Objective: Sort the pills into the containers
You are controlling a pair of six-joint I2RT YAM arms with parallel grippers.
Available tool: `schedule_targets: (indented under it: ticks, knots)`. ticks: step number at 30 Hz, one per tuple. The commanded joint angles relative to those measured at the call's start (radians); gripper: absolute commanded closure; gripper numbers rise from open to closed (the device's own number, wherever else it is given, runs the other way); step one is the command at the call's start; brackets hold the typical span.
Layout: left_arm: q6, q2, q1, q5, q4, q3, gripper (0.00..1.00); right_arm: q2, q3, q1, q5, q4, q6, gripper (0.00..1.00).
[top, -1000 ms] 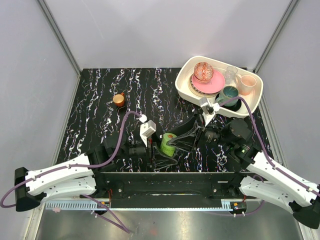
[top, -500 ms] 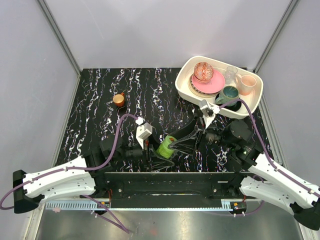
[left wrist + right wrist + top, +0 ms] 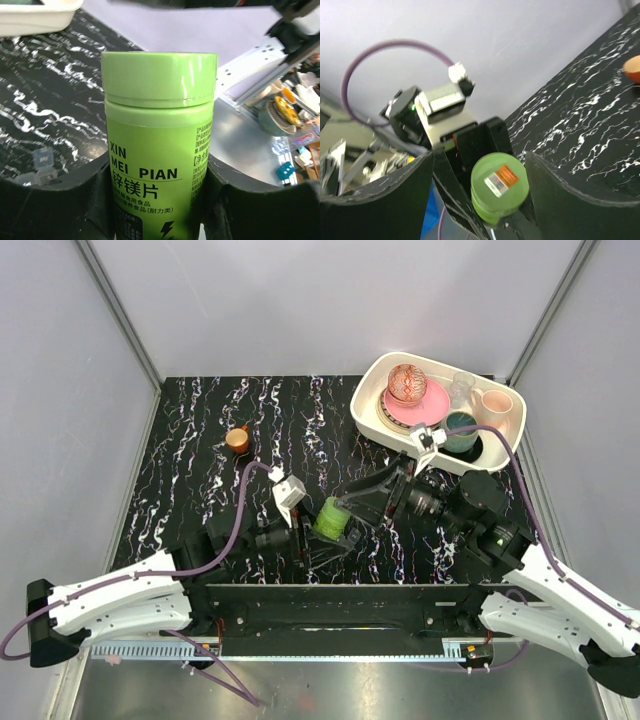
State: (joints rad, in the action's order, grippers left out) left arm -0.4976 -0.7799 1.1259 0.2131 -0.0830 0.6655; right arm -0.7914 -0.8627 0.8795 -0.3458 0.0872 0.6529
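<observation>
Held item: green bottle (image 3: 159, 150), pinched by its body and held well above the table (image 3: 300, 410) near its front edge. It is tipped so the cap (image 3: 500, 186) faces the right arm.
Left arm: left gripper (image 3: 318, 532) is clamped on the labelled part of the green bottle.
Right arm: right gripper (image 3: 352, 510) has its fingers spread, one on each side of the cap. A gap shows on both sides, so it is not touching.
Contents: no pills in sight; judged to be inside the capped bottle.
Destination: pill box not identified for certain. A small pale boxy piece (image 3: 41, 164) lies on the table beside the left finger, too blurred to name.
Progress: early. The cap is on, nothing is poured and nothing is sorted. Left to do: uncap, tip out, distribute by compartment.
Room, rear centre: open marbled surface behind the bottle.
Room, left rear: orange cup (image 3: 238, 439), well apart from both arms.
Room, right rear: white tray (image 3: 372, 425) of crockery sits near the right wrist and cable. It is the likeliest snag on an outward swing.
Room, front: mounting rail (image 3: 330, 600) is well below the bottle.
</observation>
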Motion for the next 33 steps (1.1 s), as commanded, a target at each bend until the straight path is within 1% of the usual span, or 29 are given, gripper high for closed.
schedule_targets:
  ticks: [1,6,10,14,18,24,28,29,30,33]
  knots:
    - [0.005,-0.022,-0.005,-0.126,0.044,0.075,1.0,-0.031,-0.082,0.009,0.252,-0.137,0.095,0.2]
    - [0.011,-0.055,-0.005,-0.19,0.08,0.114,1.0,-0.081,-0.127,0.009,0.433,-0.273,0.146,0.18]
    - [0.01,-0.071,-0.005,-0.208,0.106,0.126,1.0,-0.117,-0.144,0.009,0.479,-0.326,0.175,0.15]
    - [0.01,-0.084,-0.005,-0.208,0.109,0.132,1.0,-0.126,-0.134,0.009,0.452,-0.32,0.194,0.13]
    - [0.004,-0.105,-0.005,-0.208,0.109,0.129,1.0,-0.115,-0.095,0.009,0.432,-0.262,0.217,0.12]
    - [-0.005,-0.124,-0.005,-0.208,0.097,0.123,1.0,-0.12,-0.079,0.009,0.381,-0.25,0.226,0.12]
    - [-0.004,-0.13,-0.005,-0.208,0.089,0.126,1.0,-0.141,-0.079,0.012,0.349,-0.251,0.232,0.13]
    - [-0.004,-0.13,-0.005,-0.208,0.088,0.128,1.0,-0.143,-0.078,0.012,0.322,-0.253,0.237,0.13]
    - [-0.005,-0.133,-0.005,-0.233,0.086,0.129,1.0,-0.149,-0.075,0.013,0.32,-0.251,0.238,0.13]
    - [-0.007,-0.137,-0.005,-0.236,0.086,0.134,1.0,-0.15,-0.067,0.019,0.309,-0.25,0.237,0.15]
